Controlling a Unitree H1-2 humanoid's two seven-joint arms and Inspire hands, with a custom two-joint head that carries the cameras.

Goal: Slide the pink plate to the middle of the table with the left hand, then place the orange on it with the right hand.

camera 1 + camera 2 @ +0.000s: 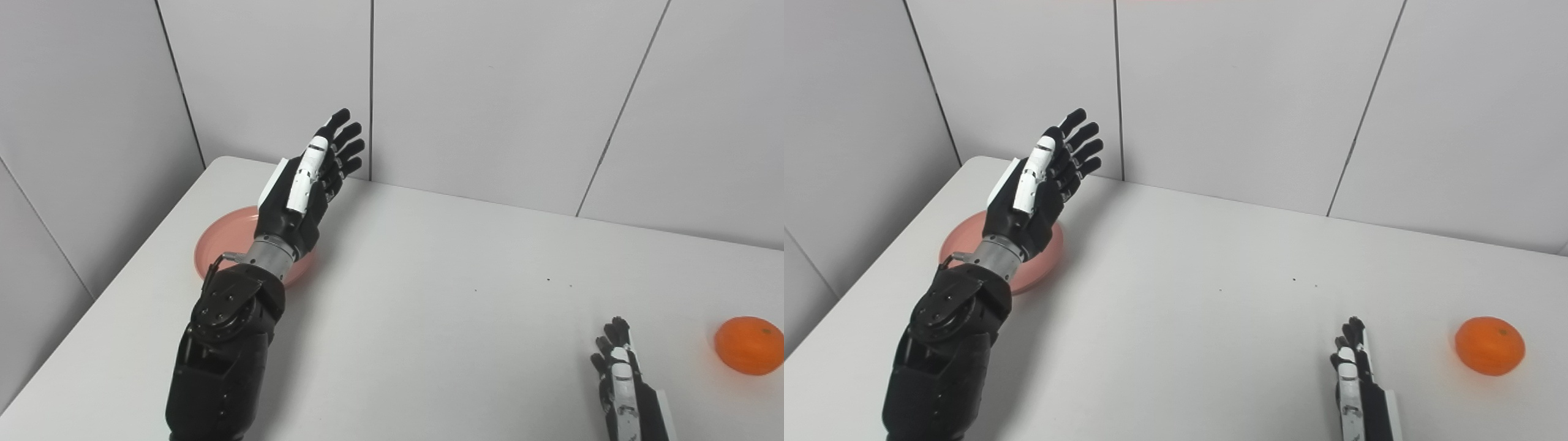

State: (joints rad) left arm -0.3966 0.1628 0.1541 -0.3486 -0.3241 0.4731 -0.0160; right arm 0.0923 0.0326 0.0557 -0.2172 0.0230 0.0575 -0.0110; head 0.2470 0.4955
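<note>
At the left of the frame the pink plate (228, 236) lies on the white table (429, 318), near its far left corner. The left hand (306, 184) hangs above the plate's right part, fingers straight and slightly spread toward the wall, holding nothing; its wrist and forearm cover the plate's middle and part of its near rim. At the lower right the right hand (1356, 373) lies low by the table, fingers extended and apart, empty. Just right of it, apart, sits the orange (1489, 345) near the frame's right edge.

pink plate (223, 242) far left, orange (748, 345) right
</note>
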